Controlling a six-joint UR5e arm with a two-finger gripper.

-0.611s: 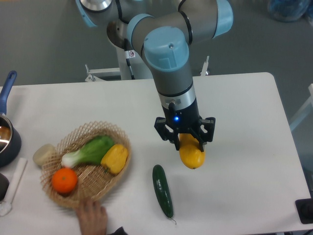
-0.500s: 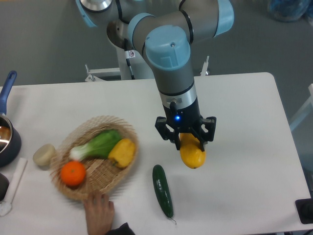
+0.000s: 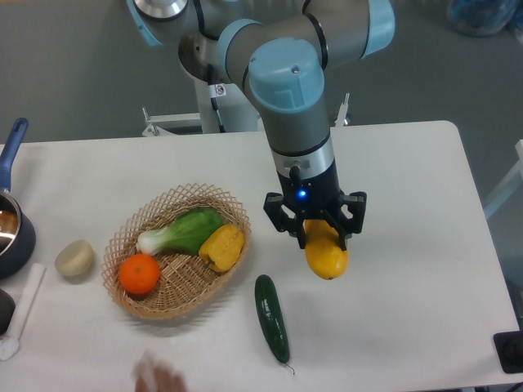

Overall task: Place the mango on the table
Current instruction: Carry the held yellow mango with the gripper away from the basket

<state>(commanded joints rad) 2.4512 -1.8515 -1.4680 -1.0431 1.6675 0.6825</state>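
The mango (image 3: 327, 257) is a smooth yellow-orange oval, held in my gripper (image 3: 317, 238) over the right middle of the white table (image 3: 409, 180). The gripper's black fingers are shut on the mango's upper end, which they partly hide. The mango's lower end points toward the front. It hangs well above the tabletop.
A wicker basket (image 3: 181, 282) left of the gripper holds an orange (image 3: 139, 273), a yellow pepper (image 3: 222, 247) and a green leafy vegetable (image 3: 184, 233). A dark cucumber (image 3: 272, 318) lies in front. A pale round item (image 3: 74, 257), a pot (image 3: 10, 229) and a blurred hand (image 3: 159, 377) are at the left.
The basket has been slid to the right and back by a hand, which now pulls away at the front edge. My gripper with the mango has shifted slightly right.
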